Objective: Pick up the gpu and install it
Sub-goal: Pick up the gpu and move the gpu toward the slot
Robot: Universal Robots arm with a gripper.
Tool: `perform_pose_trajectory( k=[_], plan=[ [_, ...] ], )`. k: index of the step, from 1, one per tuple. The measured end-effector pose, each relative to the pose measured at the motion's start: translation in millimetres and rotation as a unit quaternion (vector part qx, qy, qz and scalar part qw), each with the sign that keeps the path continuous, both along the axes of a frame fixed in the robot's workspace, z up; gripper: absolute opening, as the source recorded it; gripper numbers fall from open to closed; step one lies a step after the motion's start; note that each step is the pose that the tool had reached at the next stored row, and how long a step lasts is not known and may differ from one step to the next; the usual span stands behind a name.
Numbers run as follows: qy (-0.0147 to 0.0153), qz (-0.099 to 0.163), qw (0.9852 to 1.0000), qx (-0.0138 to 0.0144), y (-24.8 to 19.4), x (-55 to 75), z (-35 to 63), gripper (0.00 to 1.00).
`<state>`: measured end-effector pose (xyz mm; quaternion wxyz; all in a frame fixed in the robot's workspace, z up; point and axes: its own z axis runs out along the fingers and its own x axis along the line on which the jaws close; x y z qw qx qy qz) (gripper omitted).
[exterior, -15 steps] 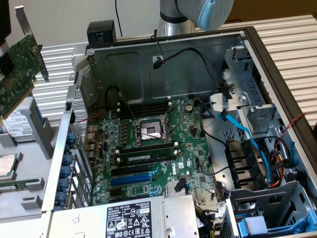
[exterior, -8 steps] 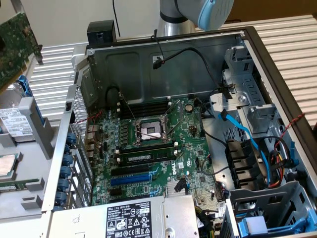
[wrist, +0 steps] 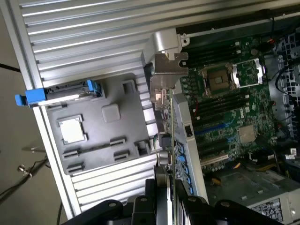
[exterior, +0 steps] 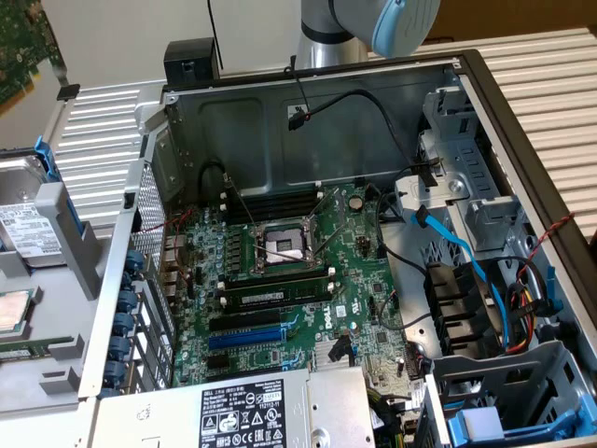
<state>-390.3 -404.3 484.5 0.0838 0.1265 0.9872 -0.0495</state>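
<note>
Clamping the gpu (wrist: 172, 123) edge-on, the end effector (wrist: 167, 194) holds it over the case (wrist: 161, 41) rim, long axis running straight out to its bracket (wrist: 166, 68), just beside the motherboard (wrist: 225, 105).

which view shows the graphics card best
The wrist view: the graphics card runs edge-on from the hand gripping it out to its silver bracket. The exterior view catches just a green corner of it at that view's upper left edge.
</note>
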Motion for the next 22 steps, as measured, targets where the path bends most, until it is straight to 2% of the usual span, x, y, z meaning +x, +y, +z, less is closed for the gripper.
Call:
perform_pose_trajectory(
  k=[4,6,15,22],
  plan=[
    [0.0000,0.000,1.0000,-0.0001,0.1,0.1,0.1,0.27],
    [-0.0014,0.000,1.0000,0.0000,0.0,3.5,0.3,0.27],
    [-0.0018,0.000,1.0000,0.0041,-3.0,43.8,0.3,0.27],
    [-0.0015,0.004,1.0000,0.0045,-3.4,74.6,0.3,0.27]
  ],
)
